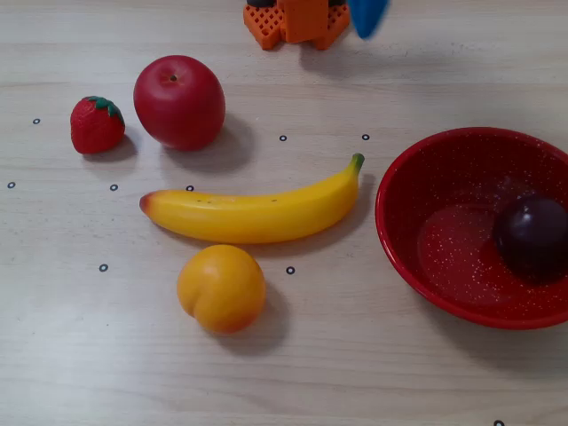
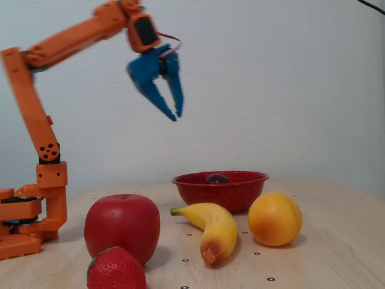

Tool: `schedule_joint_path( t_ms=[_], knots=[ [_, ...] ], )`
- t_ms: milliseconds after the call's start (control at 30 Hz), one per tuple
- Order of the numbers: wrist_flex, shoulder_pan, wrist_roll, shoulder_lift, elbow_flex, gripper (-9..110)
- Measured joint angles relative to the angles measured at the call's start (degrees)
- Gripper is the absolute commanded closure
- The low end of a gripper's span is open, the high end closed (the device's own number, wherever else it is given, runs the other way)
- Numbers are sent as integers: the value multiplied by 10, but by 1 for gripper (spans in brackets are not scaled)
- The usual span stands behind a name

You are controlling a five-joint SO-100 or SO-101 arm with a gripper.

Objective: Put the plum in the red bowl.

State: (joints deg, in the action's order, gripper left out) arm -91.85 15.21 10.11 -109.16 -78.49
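The plum [image 1: 531,235] lies inside the red bowl [image 1: 397,245] at the right, near the bowl's right side. In the other fixed view only the plum's top [image 2: 217,178] shows above the bowl's rim [image 2: 220,194]. My gripper [image 2: 176,117] with blue fingers hangs high in the air, well above the table and to the left of the bowl in that view. Its fingertips meet and it holds nothing. In the view from above only a blurred blue fingertip [image 1: 367,18] shows at the top edge.
A red apple [image 1: 179,101], a strawberry [image 1: 97,124], a banana [image 1: 257,209] and an orange-yellow peach [image 1: 221,288] lie on the wooden table left of the bowl. The orange arm base [image 1: 295,22] stands at the far edge.
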Motion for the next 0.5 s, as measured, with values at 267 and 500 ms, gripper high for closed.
schedule_joint_path(
  t_ms=[267,500],
  knots=[
    [67,-107,19,-312,-335,101],
    [180,-122,25,-568,-624,101]
  ],
)
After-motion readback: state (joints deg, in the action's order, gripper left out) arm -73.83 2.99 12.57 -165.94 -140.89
